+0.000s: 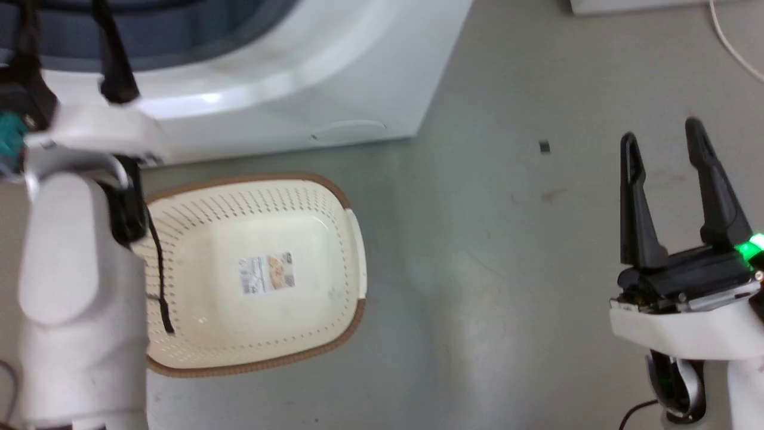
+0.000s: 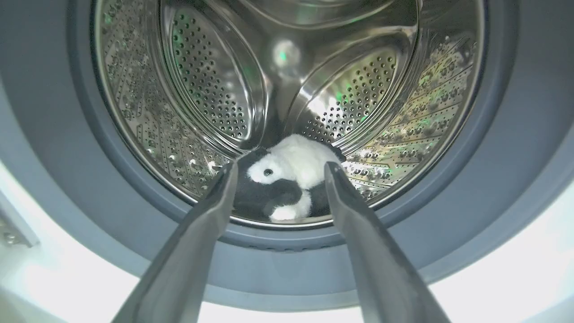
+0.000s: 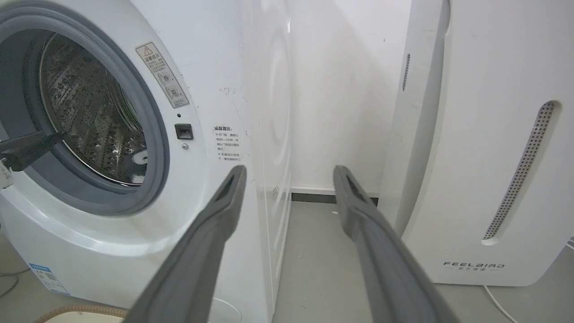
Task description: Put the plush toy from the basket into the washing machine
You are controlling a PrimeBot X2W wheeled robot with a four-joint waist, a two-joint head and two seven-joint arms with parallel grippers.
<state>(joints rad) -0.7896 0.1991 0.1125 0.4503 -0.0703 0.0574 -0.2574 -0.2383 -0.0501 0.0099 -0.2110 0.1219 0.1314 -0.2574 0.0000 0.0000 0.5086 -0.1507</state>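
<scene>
The plush toy [image 2: 298, 161], a white and black panda, lies on the low front part of the steel drum [image 2: 210, 89] inside the washing machine [image 1: 286, 77]. My left gripper [image 2: 281, 167] is open at the grey-blue gasket [image 2: 58, 148], its fingers [image 1: 116, 65] reaching into the door opening; the toy lies beyond the tips, apart from them. The cream basket [image 1: 250, 178] stands on the floor before the washer, holding nothing but its paper label [image 1: 267, 273]. My right gripper [image 1: 661, 134] hangs open over the floor at the right, nothing between its fingers [image 3: 224, 211].
The white FEELBIRD appliance [image 3: 484, 134] stands right of the washing machine [image 3: 210, 89], with a narrow strip of grey floor [image 3: 314, 251] between them. A white cable [image 1: 731, 42] runs at the far right. A small dark speck [image 1: 544, 146] lies on the floor.
</scene>
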